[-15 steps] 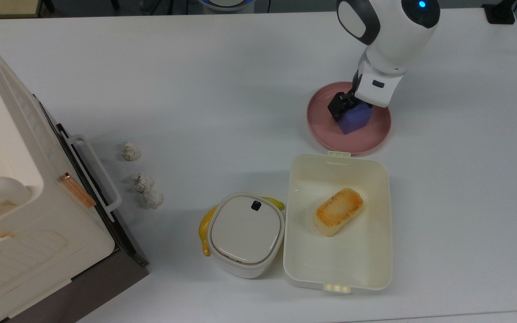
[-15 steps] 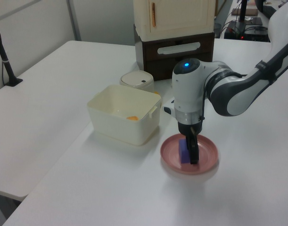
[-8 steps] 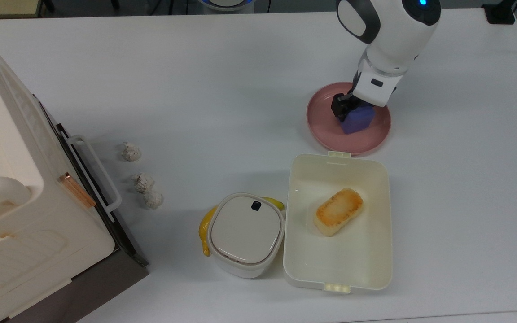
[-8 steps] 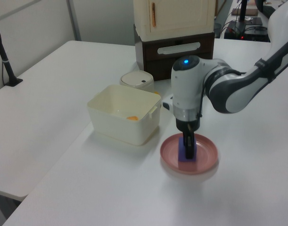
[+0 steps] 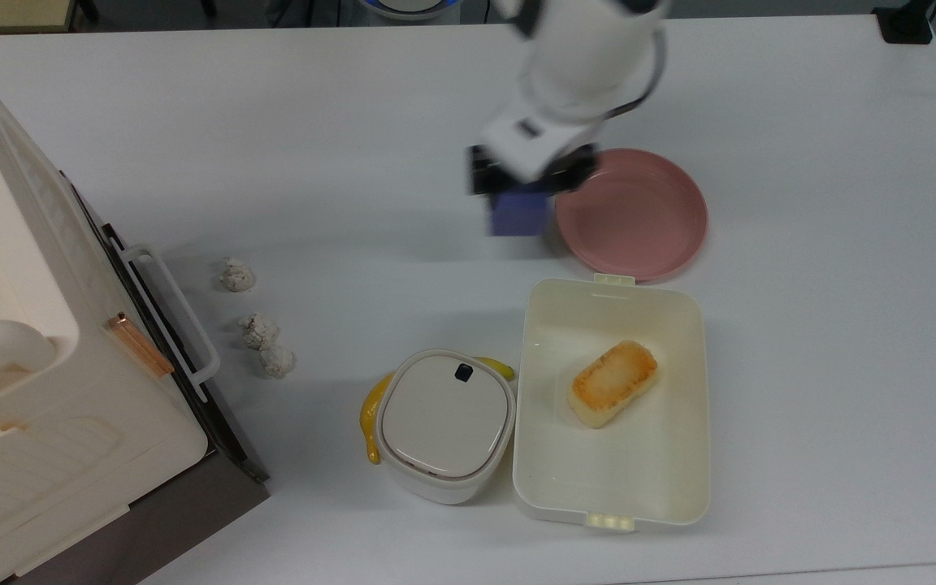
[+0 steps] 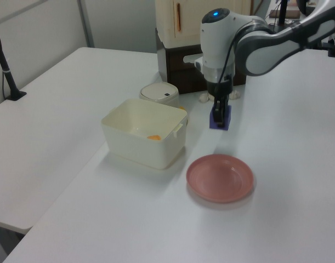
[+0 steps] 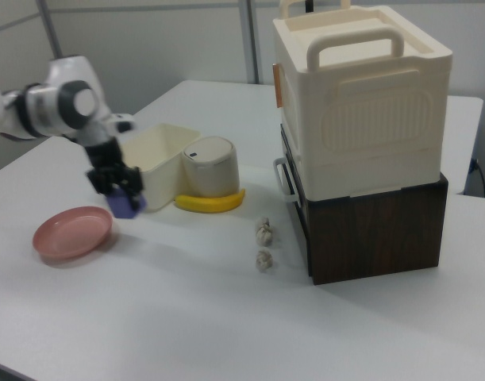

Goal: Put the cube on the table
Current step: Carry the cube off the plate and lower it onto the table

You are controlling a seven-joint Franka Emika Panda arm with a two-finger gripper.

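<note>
Cube (image 5: 520, 216), matte blue-purple block, in gripper (image 5: 530, 175) beside round pink plate (image 5: 639, 215)

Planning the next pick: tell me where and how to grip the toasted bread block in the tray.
Grip the bread block across its narrow width, on the two long sides, coming straight down from above. It lies flat in the open cream tray, whose raised walls block a sideways approach.

No legible text, label, brand, number or sign on anything in view.
</note>
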